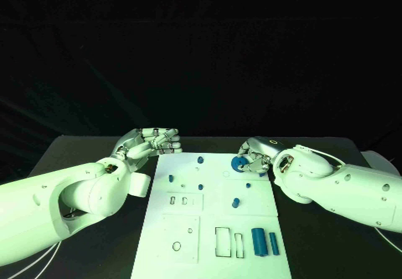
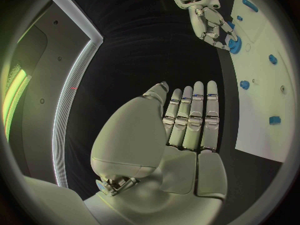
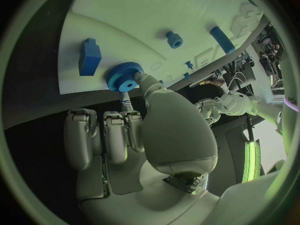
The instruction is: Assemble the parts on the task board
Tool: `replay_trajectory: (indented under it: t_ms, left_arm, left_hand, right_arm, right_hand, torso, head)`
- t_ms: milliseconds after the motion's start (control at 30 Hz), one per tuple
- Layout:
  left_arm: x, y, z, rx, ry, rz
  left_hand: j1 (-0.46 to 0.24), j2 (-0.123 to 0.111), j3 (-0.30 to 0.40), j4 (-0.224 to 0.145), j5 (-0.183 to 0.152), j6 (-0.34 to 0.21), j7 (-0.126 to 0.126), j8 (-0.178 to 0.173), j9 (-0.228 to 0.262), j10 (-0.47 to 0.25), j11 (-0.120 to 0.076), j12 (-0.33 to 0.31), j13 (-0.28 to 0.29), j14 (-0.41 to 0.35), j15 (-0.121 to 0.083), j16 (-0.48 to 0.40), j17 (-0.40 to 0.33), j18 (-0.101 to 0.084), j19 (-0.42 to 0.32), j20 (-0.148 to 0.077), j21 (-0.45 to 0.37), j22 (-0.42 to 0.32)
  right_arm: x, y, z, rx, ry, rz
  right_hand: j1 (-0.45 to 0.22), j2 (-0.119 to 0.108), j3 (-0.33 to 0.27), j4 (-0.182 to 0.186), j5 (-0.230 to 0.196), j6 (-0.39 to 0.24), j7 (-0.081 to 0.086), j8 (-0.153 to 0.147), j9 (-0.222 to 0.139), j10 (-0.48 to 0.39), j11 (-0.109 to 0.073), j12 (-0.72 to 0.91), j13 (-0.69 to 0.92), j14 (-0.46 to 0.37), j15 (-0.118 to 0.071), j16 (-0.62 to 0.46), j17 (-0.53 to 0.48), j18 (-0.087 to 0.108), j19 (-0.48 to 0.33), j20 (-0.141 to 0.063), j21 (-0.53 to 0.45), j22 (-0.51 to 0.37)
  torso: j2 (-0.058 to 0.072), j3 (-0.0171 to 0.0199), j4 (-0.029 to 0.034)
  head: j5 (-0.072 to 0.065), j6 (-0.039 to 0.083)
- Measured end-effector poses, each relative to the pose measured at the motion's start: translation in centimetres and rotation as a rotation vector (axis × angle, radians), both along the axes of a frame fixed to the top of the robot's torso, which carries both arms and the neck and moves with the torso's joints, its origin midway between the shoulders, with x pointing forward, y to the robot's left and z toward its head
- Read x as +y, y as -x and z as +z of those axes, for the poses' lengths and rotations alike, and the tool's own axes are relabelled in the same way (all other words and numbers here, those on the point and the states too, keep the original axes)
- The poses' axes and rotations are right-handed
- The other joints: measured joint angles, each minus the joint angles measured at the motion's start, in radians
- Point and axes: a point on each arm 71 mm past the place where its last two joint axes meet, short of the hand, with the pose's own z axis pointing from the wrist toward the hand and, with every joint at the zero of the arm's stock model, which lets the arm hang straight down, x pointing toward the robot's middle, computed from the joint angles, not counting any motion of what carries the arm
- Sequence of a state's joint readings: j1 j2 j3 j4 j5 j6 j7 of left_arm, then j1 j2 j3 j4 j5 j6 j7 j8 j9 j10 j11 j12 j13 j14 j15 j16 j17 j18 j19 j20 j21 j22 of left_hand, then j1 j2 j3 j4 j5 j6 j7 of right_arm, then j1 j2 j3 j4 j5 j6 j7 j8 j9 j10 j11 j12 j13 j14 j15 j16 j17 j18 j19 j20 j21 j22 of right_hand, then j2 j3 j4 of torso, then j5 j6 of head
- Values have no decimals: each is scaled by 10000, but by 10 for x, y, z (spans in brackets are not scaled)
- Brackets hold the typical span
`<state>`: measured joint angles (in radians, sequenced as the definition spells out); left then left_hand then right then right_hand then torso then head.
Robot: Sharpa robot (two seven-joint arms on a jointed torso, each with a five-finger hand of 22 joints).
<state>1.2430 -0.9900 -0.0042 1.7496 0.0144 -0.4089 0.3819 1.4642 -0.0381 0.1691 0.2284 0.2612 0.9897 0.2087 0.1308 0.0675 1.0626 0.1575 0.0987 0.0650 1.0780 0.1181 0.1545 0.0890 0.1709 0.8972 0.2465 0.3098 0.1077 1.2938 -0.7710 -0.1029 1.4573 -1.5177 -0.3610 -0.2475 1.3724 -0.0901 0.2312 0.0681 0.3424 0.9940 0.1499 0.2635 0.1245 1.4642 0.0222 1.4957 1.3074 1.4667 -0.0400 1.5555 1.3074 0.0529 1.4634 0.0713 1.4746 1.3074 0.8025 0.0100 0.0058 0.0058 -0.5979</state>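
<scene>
The white task board [image 1: 214, 221] lies lengthwise in the middle of the table. My right hand [image 1: 261, 156] hovers at the board's far right edge and pinches a blue gear [image 1: 240, 164] between thumb and a finger; the right wrist view shows the gear [image 3: 122, 79] held just over the board [image 3: 125, 15], beside a blue block [image 3: 89, 56]. My left hand [image 1: 155, 142] sits off the board's far left corner, and in the left wrist view its fingers [image 2: 190, 117] are stretched out with nothing in them.
Small blue pegs [image 1: 200, 158] [image 1: 171, 178] [image 1: 235, 202] stand about the board's middle. Two blue cylinders [image 1: 258, 239] lie at its near right, beside rectangular slots [image 1: 222, 241]. Black table [image 1: 335, 256] flanks the board on both sides.
</scene>
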Motion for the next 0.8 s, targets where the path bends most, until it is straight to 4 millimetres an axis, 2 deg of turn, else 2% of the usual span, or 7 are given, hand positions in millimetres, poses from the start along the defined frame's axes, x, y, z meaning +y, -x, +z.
replay_trajectory:
  t_ms: [100, 267, 600, 800]
  left_arm:
    - [0, 0, 0, 6, -3, 1]
    - [0, 0, 0, 20, -9, 4]
    - [-3, 0, 0, 33, 8, -59]
    - [-4, 0, 0, 36, 17, -90]
  left_hand:
    - [0, 0, 0, 0, 0, 0, 0, 0, 0, 0, 0, 0, 0, 0, 0, 0, 0, 1, 0, 0, 0, 0]
    - [0, 0, 0, 0, 0, 0, 0, 0, 0, 0, 0, 0, 0, 0, 0, 0, 0, 1, 0, 0, 0, 0]
    - [0, 0, 0, 0, 0, 0, 0, 0, 0, 0, 0, 0, 0, 0, 0, 0, 0, 0, 0, 0, 0, 1]
    - [0, 0, 39, -39, 0, 0, 0, 0, 0, 0, 0, -37, 0, 0, 0, -67, 0, 0, 0, 0, 0, -11]
  right_arm:
    - [4, 4, 2, -183, -60, 142]
    - [20, 15, 10, -641, -175, 659]
    - [75, 28, 21, -1362, -343, 1845]
    - [102, 27, 20, -1557, -294, 2179]
  right_hand:
    - [-1, 2, 23, 8, 2, -1, -1, 0, -1, 0, 0, 0, 0, 0, 0, 0, 0, -116, 0, 0, 43, 0]
    - [-5, 6, 23, 8, 3, -2, -2, 0, -1, 0, 0, 0, 0, -1, 1, 0, 0, -118, 0, 0, 106, 0]
    - [-35, 31, 36, -5, 0, -5, -5, 0, -1, 0, 1, -1, 0, -1, 2, 0, -1, -120, -1, 0, 144, 7]
    - [-53, 47, 54, -16, -5, -7, -7, 0, -1, 0, 2, -1, -1, -2, 2, -1, -1, -119, 34, -35, 144, 6]
  torso:
    - [0, 0, 0]
    - [-1, -2, -6]
    - [0, -6, 6]
    - [12, -8, 13]
  head:
    - [3, 14]
    - [3, 35]
    - [21, 44]
    - [27, 67]
